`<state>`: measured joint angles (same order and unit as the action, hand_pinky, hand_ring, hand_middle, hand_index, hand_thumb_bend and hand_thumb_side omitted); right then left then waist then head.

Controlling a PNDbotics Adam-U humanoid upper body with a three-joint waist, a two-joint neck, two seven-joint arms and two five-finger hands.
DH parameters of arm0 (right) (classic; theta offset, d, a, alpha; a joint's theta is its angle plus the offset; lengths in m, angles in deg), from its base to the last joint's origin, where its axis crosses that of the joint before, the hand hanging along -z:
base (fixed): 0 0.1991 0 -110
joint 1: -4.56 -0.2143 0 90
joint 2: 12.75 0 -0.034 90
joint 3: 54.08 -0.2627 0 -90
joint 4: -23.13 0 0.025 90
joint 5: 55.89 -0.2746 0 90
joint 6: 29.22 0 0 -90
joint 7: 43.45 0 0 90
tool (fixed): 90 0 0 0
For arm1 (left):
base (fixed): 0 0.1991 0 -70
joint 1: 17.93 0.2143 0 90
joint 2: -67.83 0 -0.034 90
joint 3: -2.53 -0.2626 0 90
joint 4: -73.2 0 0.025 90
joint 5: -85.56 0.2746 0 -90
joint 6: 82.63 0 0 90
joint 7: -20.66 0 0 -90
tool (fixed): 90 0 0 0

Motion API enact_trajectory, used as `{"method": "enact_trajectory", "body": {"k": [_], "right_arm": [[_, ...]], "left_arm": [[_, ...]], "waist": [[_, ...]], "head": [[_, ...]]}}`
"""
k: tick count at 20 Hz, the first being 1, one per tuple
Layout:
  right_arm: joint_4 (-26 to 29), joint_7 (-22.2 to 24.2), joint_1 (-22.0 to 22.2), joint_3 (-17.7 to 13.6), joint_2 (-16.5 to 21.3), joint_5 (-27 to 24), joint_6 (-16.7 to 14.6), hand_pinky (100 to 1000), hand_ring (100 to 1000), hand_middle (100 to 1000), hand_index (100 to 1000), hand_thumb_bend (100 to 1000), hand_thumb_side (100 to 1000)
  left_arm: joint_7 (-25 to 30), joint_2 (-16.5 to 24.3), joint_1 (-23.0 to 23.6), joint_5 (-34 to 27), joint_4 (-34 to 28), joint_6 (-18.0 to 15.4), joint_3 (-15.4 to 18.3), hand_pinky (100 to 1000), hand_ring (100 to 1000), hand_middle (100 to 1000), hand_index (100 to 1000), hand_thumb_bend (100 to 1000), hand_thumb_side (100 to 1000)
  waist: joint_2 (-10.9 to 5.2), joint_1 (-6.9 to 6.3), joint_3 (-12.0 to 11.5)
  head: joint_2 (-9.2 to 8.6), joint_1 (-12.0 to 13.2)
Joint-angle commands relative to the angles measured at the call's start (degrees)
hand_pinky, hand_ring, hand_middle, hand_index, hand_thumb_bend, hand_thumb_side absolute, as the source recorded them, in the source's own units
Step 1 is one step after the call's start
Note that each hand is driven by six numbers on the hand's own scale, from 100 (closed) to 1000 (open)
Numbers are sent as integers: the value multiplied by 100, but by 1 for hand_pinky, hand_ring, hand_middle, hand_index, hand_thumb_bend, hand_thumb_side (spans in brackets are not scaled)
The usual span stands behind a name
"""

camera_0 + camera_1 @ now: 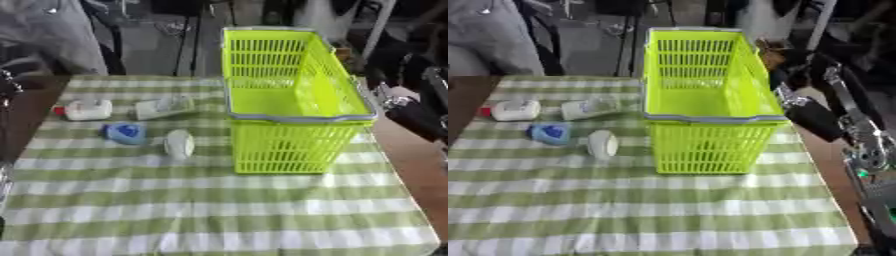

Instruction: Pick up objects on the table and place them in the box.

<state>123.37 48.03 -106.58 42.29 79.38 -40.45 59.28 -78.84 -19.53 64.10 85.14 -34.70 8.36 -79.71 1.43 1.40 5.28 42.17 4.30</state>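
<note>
A lime-green plastic basket stands on the checked cloth at the right of centre, with nothing showing inside it. Left of it lie a white bottle with a red cap, a pale bottle on its side, a small blue object and a white round object. My right hand shows as a black shape with silver joints just outside the basket's right wall, near its front corner, holding nothing I can see. A dark part with silver glints at the left edge may be my left hand.
The green-and-white checked cloth covers the table, with brown table edge bare at the right. Dark furniture and stands crowd the far side behind the basket.
</note>
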Motion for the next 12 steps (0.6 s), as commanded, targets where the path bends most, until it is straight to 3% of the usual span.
{"method": "enact_trajectory", "body": {"k": [1, 12], "right_arm": [[49, -20, -78, -76, 141, 15, -10, 616, 572, 688, 856, 280, 581], [50, -25, -66, -87, 135, 10, -14, 616, 572, 688, 854, 277, 581]], "left_arm": [[29, 48, -27, 23, -138, 14, 52, 651, 754, 755, 791, 357, 987], [58, 3, -11, 23, -197, 43, 36, 652, 752, 748, 788, 355, 986]], "waist": [[-49, -4, 0], [-48, 8, -5]], "head": [[-11, -7], [-22, -18]]}}
